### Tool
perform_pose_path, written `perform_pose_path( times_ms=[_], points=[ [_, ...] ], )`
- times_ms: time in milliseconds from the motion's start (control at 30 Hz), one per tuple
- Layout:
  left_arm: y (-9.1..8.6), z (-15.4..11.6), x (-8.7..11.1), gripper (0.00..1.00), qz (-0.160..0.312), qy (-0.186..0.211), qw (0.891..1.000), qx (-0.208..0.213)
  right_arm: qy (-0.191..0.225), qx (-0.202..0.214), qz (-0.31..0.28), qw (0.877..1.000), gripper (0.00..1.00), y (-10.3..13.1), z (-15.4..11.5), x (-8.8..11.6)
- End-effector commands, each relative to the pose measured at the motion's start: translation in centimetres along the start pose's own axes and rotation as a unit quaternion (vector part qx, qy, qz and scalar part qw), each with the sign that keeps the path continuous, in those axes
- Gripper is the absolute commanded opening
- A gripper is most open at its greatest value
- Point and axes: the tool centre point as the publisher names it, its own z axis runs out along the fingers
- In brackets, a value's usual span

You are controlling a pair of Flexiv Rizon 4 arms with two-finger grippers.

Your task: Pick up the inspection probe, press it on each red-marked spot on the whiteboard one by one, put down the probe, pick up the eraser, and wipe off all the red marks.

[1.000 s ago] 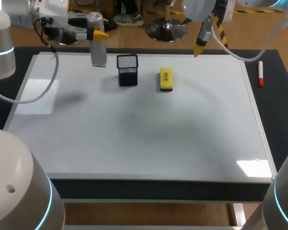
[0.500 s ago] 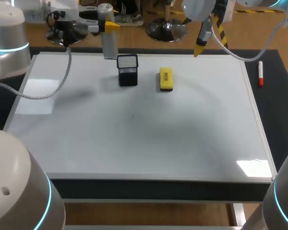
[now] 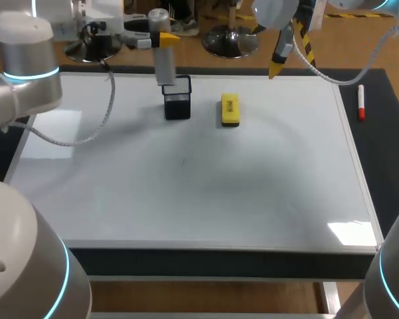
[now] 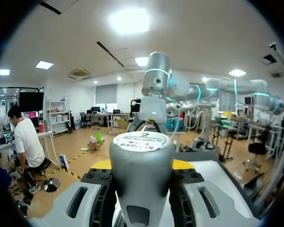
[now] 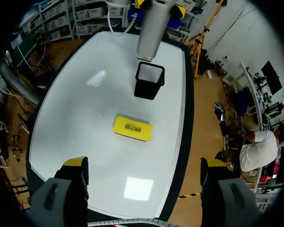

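The left pincer is closed on the upper part of the inspection probe, which hangs upright just above the black mesh holder at the far side of the whiteboard. Its long axis is vertical, and its lower end points down at the holder's left rim, not clearly at the opening. I think that if it goes down like this, the end may catch the rim and tip the light holder towards the eraser. The right pincer is wide open and holds nothing
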Motion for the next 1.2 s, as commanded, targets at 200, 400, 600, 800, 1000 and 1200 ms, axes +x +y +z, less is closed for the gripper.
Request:
perform_pose_path(
  times_ms=[200,400,600,800,1000,1200],
  points=[
    [0.8,1.0,-0.4,0.00,0.004,-0.007,1.000,0.004,0.002,0.002,0.000,1.000,1.00,0.0,-0.1,-0.1],
    [1.4,1.5,-0.6,0.00,0.011,-0.010,1.000,0.000,0.002,0.002,0.000,1.000,1.00,0.0,-0.1,-0.1],
    [2.0,2.0,-0.9,0.00,0.007,-0.010,1.000,-0.001,0.002,0.002,0.000,1.000,1.00,0.0,-0.1,-0.1],
    [2.6,2.2,-1.2,0.00,0.005,-0.012,1.000,0.003,0.002,0.002,0.000,1.000,1.00,0.0,-0.1,-0.1],
    [3.3,2.6,-1.4,0.00,0.002,-0.014,1.000,0.005,0.002,0.002,0.000,1.000,1.00,0.0,-0.1,-0.1],
    [3.9,2.8,-1.5,0.00,0.001,-0.015,1.000,0.004,0.002,0.002,0.000,1.000,1.00,0.0,-0.1,-0.1]
  ],
)
